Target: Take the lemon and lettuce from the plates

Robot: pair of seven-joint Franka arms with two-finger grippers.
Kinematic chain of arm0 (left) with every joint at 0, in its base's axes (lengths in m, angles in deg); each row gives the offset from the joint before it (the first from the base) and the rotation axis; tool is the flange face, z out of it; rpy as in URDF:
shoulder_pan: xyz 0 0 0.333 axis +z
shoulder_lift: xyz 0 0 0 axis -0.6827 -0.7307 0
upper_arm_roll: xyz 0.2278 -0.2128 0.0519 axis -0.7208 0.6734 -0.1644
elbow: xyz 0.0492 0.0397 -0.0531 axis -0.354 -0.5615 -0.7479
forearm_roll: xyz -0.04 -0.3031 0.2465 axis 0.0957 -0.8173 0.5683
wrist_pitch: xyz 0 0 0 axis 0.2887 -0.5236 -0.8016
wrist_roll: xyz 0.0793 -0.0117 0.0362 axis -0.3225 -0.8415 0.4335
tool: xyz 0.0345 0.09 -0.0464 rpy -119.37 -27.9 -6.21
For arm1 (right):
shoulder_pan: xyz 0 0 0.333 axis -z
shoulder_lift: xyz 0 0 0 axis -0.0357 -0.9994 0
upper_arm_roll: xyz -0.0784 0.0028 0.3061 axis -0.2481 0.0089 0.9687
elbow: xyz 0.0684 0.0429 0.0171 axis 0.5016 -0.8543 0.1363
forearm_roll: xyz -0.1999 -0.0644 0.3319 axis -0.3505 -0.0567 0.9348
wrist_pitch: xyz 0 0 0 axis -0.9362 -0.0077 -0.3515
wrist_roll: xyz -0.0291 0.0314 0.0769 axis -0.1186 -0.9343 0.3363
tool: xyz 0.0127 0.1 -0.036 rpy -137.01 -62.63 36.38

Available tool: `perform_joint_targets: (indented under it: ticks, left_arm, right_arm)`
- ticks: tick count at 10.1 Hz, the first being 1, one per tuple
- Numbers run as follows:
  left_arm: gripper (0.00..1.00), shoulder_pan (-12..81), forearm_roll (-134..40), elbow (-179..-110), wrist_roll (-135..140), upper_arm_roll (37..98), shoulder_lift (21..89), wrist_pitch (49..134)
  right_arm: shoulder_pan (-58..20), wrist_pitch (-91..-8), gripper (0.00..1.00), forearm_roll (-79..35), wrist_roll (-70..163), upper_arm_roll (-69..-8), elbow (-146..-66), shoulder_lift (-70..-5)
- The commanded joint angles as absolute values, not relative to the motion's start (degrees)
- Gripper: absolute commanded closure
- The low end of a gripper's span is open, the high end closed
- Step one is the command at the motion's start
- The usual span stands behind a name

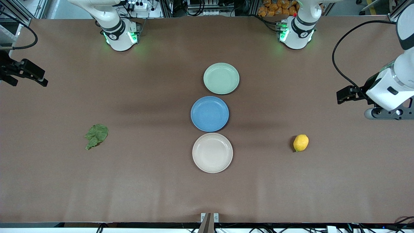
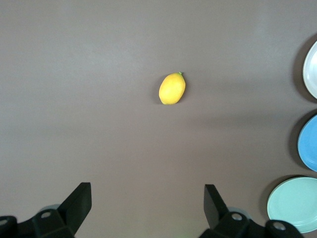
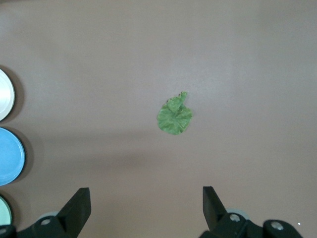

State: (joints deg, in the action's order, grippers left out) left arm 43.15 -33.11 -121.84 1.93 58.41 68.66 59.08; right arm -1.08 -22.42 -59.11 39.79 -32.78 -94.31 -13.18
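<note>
The lemon [image 1: 300, 142] [image 2: 172, 89] lies on the bare table toward the left arm's end, not on a plate. The lettuce [image 1: 96, 135] [image 3: 175, 116] lies flat on the table toward the right arm's end. The mint plate [image 1: 221, 78] and the beige plate [image 1: 212, 152] stand empty in the middle. My left gripper [image 1: 344, 95] [image 2: 147, 198] hangs open high over the table's left-arm end, well short of the lemon. My right gripper [image 1: 29, 79] [image 3: 146, 198] hangs open over the right-arm end, well short of the lettuce. Neither holds anything.
An empty blue plate [image 1: 210, 114] sits between the mint and beige plates, the three in a row down the middle. Wide brown tabletop [image 1: 148, 181] surrounds the lemon and the lettuce. A black cable [image 1: 336, 64] loops by the left arm.
</note>
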Motion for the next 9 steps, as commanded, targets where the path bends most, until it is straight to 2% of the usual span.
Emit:
perform_joint_targets:
  ticks: [1,9]
  left_arm:
    - [0.00,43.67,-34.35,-124.17,2.15,58.63,71.92,59.57]
    - [0.00,46.38,-38.82,-130.66,2.50,58.63,74.46,65.27]
  right_arm:
    - [-1.17,-21.24,0.00,-59.45,40.22,-32.86,-93.81,-12.97]
    - [-1.87,-19.92,0.00,-59.36,40.22,-32.86,-93.99,-12.97]
